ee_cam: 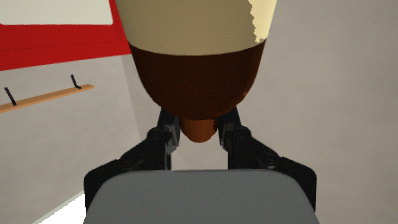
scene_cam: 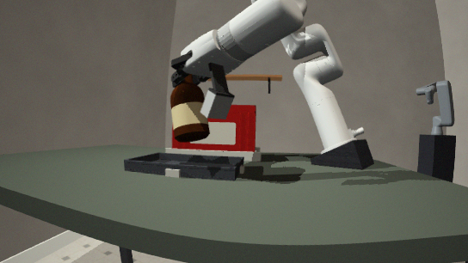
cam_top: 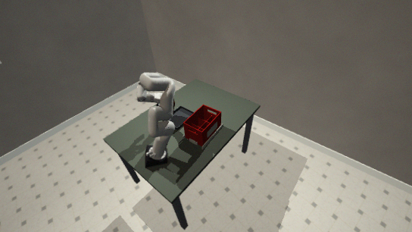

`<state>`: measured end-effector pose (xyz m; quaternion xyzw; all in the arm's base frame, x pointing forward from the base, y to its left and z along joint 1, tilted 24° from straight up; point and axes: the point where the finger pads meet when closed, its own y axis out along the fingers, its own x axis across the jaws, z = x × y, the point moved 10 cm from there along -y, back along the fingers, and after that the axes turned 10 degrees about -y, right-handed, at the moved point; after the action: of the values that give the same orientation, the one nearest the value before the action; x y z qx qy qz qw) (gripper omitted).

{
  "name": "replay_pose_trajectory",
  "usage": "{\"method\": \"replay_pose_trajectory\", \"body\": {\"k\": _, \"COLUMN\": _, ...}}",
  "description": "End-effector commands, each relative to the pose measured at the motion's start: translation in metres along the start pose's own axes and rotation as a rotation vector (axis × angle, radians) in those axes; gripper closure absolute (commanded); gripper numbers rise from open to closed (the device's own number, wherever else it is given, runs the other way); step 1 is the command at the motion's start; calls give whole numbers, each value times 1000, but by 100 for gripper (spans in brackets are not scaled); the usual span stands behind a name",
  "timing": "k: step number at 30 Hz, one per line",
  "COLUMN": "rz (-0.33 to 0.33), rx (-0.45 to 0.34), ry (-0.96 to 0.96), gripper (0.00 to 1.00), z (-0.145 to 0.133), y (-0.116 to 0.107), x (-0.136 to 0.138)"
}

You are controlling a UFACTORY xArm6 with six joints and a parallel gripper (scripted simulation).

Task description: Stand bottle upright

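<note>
A brown bottle (scene_cam: 189, 113) (ee_cam: 197, 75) hangs base-down above the dark tray (scene_cam: 185, 168) (cam_top: 179, 123), its neck clenched by the gripper (scene_cam: 187, 79) (ee_cam: 198, 102), which angles in from above. Its long axis leans slightly off vertical (a small tilt, to my eye), so it likely needs straightening before lowering. Behind stands the red crate (scene_cam: 246, 129) (cam_top: 193, 136) (ee_cam: 60, 46).
</note>
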<state>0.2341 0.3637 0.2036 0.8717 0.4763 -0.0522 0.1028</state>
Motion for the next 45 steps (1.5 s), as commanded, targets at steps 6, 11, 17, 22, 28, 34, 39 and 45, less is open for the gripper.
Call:
{"method": "replay_pose_trajectory", "body": {"k": 6, "rz": 8, "rx": -44, "ry": 4, "gripper": 100, "z": 3, "y": 0, "x": 1}}
{"method": "replay_pose_trajectory", "body": {"k": 11, "rz": 13, "rx": -77, "ry": 4, "gripper": 100, "z": 7, "y": -1, "x": 2}}
{"method": "replay_pose_trajectory", "body": {"k": 17, "rz": 17, "rx": -106, "ry": 5, "gripper": 100, "z": 10, "y": -1, "x": 2}}
{"method": "replay_pose_trajectory", "body": {"k": 22, "rz": 18, "rx": -115, "ry": 5, "gripper": 100, "z": 10, "y": -1, "x": 3}}
{"method": "replay_pose_trajectory", "body": {"k": 28, "rz": 19, "rx": -120, "ry": 5, "gripper": 100, "z": 11, "y": -1, "x": 3}}
{"method": "replay_pose_trajectory", "body": {"k": 34, "rz": 19, "rx": -120, "ry": 5, "gripper": 100, "z": 11, "y": -1, "x": 3}}
{"method": "replay_pose_trajectory", "body": {"k": 39, "rz": 19, "rx": -120, "ry": 5, "gripper": 100, "z": 11, "y": -1, "x": 3}}
{"method": "replay_pose_trajectory", "body": {"k": 45, "rz": 19, "rx": -122, "ry": 5, "gripper": 100, "z": 11, "y": -1, "x": 3}}
